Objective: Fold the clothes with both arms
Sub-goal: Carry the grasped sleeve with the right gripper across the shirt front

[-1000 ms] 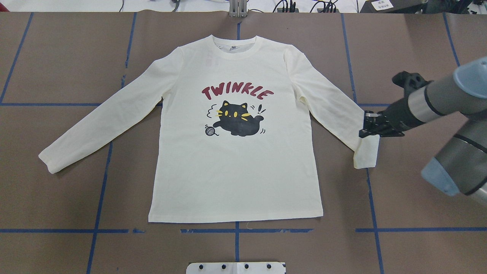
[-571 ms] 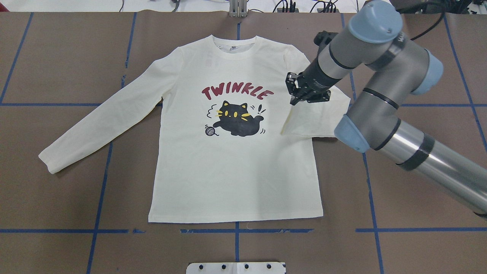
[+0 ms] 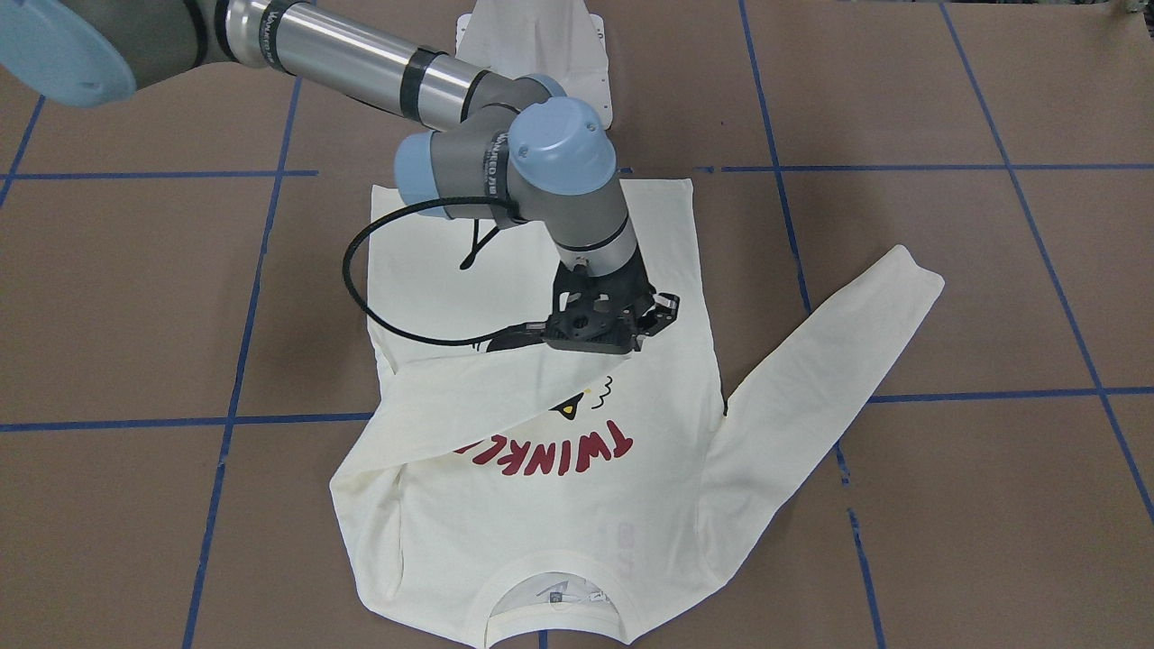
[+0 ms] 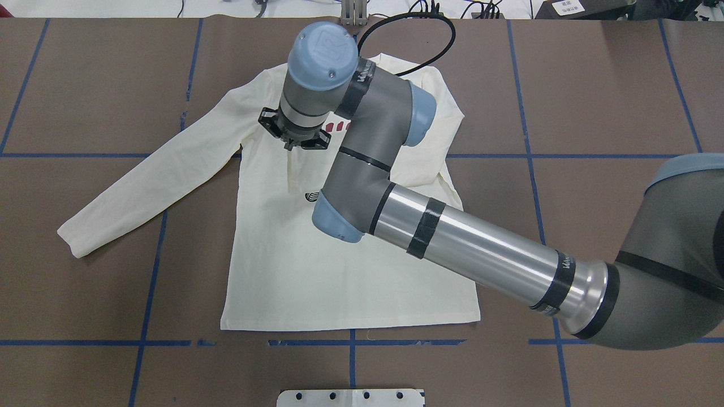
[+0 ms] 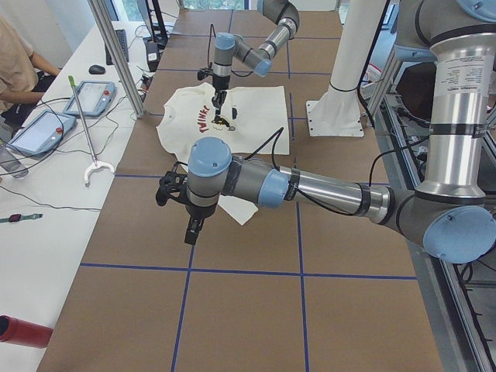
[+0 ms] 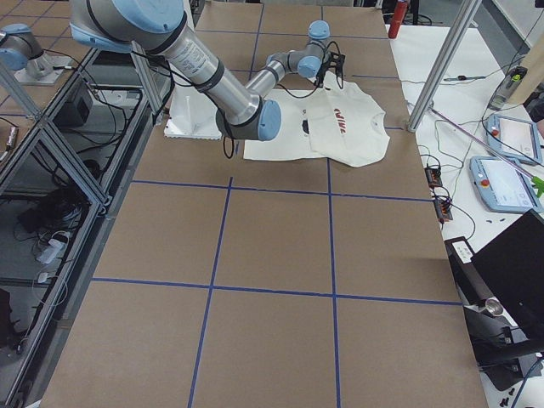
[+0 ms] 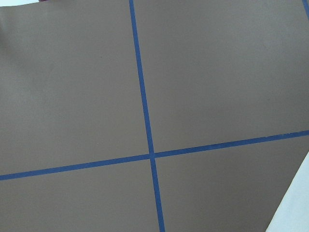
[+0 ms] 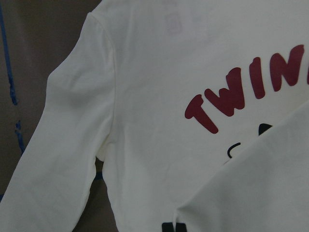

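Observation:
The cream long-sleeved shirt (image 4: 350,271) lies flat and face up on the brown table, collar toward the far edge. My right arm reaches across its chest, and the right gripper (image 4: 295,144) (image 3: 595,350) is shut on the cuff of one sleeve (image 3: 451,406). That sleeve is drawn diagonally over the cat print and part of the red lettering (image 3: 559,455). The other sleeve (image 4: 147,181) lies spread out to the side. The left gripper (image 5: 191,231) hangs over bare table past that sleeve's end. I cannot tell whether it is open or shut.
Blue tape lines (image 4: 147,294) grid the table. The white pedestal base (image 4: 350,397) sits at the near edge. A side table with tablets (image 5: 46,128) and a seated person (image 5: 15,62) runs along the far side.
The right arm has swung from the table's right side leftward across the shirt. It carried the sleeve cuff along, so the sleeve now lies folded over the chest.

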{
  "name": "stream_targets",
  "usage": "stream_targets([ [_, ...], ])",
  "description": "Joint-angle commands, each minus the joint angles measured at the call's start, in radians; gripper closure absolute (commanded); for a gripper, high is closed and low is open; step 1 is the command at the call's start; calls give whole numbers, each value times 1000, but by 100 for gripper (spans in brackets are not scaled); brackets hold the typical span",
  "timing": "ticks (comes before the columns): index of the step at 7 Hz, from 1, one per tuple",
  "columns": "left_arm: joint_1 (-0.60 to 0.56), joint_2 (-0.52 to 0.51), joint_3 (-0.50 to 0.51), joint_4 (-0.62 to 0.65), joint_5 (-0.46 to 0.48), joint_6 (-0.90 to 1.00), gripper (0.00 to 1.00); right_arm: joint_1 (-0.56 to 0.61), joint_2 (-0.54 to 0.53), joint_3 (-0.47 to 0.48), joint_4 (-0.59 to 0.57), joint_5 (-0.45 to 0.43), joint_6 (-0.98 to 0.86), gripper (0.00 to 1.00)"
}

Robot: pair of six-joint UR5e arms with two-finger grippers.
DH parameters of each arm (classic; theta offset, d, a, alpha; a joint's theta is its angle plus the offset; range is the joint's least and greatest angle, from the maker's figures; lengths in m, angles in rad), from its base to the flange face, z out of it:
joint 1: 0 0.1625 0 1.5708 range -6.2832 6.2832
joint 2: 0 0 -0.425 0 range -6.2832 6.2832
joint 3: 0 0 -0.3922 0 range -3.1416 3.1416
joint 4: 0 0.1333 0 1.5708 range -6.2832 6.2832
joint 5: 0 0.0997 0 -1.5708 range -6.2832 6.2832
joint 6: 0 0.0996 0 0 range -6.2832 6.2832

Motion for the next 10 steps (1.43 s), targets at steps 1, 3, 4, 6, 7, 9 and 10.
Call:
stream_targets([
  [1, 0, 1, -3, -2, -1, -1, 0, -123, 73, -59, 25, -167, 2, 100],
  [3, 32, -1, -4, -5, 0, 2, 0, -134, 123, -140, 58, -175, 9, 56],
  [4, 81, -1, -6, -17, 0, -1, 0, -134, 130, -179, 90, -187, 77, 35],
  [6, 199, -2, -22, -31, -50, -90, 0, -133, 182, -246, 112, -235, 93, 31],
  [7, 321, -2, -54, -92, -41, -241, 0, -122, 187, -239, 112, -242, 96, 23],
  [9, 390, 45, -55, -191, -23, -384, 0, -50, 101, -122, 107, -223, 131, 2],
  [10, 399, 74, -15, -207, -36, -393, 0, -12, -26, 8, 107, -188, 128, 1],
])
